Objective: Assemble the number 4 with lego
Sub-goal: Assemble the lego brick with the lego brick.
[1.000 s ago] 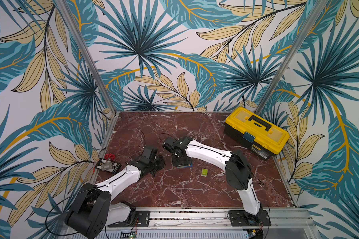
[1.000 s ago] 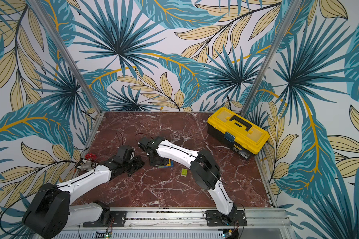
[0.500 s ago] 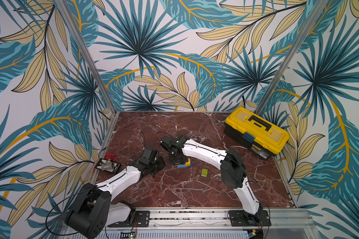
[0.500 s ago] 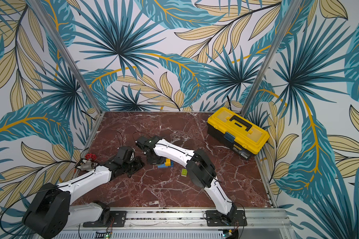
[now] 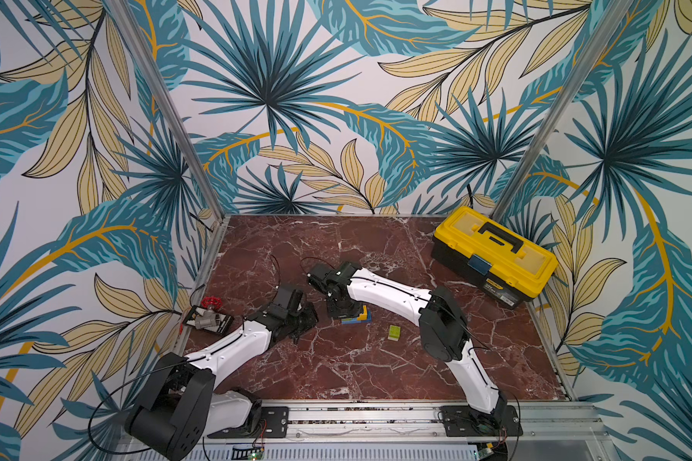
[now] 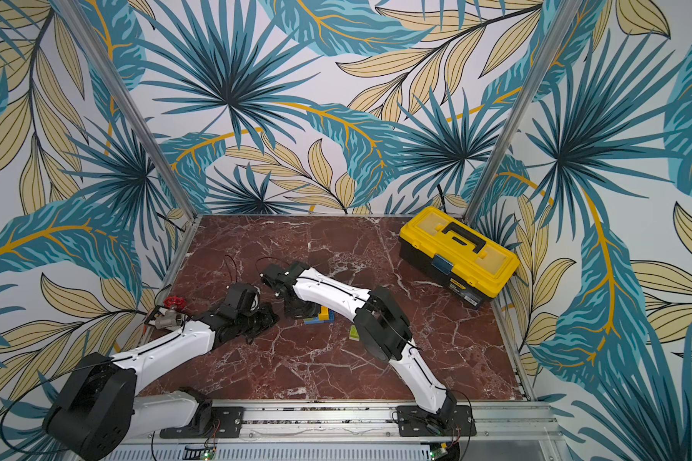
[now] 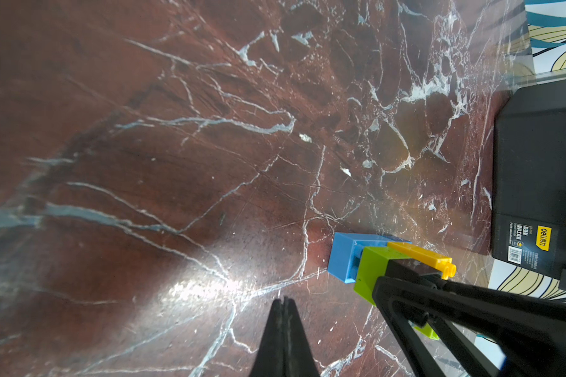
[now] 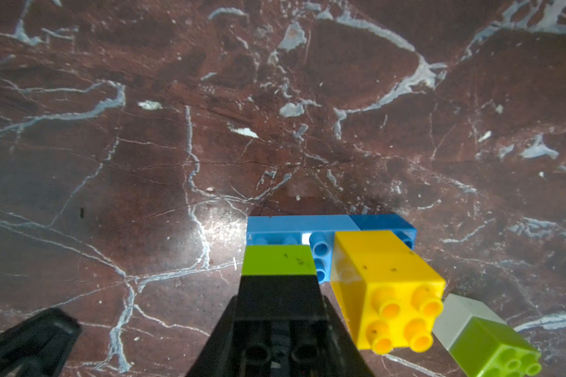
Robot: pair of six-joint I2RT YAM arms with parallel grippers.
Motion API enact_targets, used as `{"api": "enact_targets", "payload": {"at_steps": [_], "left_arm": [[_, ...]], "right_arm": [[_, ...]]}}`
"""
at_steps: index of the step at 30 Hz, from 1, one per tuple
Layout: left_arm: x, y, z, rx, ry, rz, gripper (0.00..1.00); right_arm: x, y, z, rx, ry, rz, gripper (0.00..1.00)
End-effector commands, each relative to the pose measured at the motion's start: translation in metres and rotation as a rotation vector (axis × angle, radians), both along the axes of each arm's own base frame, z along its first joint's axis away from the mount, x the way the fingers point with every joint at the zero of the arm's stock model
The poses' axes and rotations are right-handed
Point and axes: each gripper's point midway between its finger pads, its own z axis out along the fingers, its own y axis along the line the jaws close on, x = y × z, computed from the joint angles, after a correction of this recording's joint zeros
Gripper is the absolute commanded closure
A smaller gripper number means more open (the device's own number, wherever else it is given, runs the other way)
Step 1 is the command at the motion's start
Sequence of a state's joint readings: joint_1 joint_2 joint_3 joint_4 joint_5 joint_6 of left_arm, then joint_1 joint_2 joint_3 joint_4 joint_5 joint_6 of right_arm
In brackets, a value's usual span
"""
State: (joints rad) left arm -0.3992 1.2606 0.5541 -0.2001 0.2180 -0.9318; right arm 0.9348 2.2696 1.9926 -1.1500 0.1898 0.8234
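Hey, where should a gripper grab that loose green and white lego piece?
Probably from above, pinching the green and white piece across its smooth side faces near the seam: it stands upright, studs pointing up, apart from the joined bricks.

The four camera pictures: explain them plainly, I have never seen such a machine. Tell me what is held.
Two white robot arms stand at the near edge of a marble table. Two pictures look down from overhead, nearly alike; the others come from a camera on each wrist. The right tool grips a part-built lego figure, blue, yellow, green and black, by its black end. The left tool is shut and empty. A loose green-and-white brick pair lies nearby. A yellow toolbox and a red-handled valve sit aside.
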Motion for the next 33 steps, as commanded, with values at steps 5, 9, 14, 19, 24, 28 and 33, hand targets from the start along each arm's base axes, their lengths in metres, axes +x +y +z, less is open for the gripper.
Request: {"api": "enact_targets", "payload": {"at_steps": [5, 9, 14, 19, 24, 28, 33], "left_arm": [[-0.002, 0.003, -0.005, 0.001, 0.0, 0.001, 1.0], [-0.001, 0.002, -0.005, -0.001, -0.002, 0.0, 1.0], [0.0, 0.001, -0.003, -0.003, -0.006, -0.001, 1.0], [0.0, 0.001, -0.002, -0.007, -0.007, 0.001, 1.0], [0.002, 0.002, 0.0, -0.012, -0.012, 0.004, 1.0], [0.003, 0.0, 0.002, -0.021, -0.016, 0.003, 1.0], [0.004, 0.0, 0.007, -0.021, -0.023, -0.001, 1.0]], "right_arm": [[0.0, -0.003, -0.017, -0.029, 0.038, -0.019, 0.86], [0.001, -0.002, -0.024, -0.021, 0.053, -0.026, 0.86], [-0.001, -0.006, -0.036, -0.043, 0.078, -0.023, 0.86], [-0.014, -0.021, -0.071, -0.092, 0.178, -0.053, 0.87], [-0.028, -0.039, -0.109, -0.137, 0.234, -0.07, 0.89], [-0.042, -0.049, -0.14, -0.192, 0.335, -0.064, 0.96], [-0.053, -0.059, -0.163, -0.226, 0.414, -0.068, 0.97]]}}
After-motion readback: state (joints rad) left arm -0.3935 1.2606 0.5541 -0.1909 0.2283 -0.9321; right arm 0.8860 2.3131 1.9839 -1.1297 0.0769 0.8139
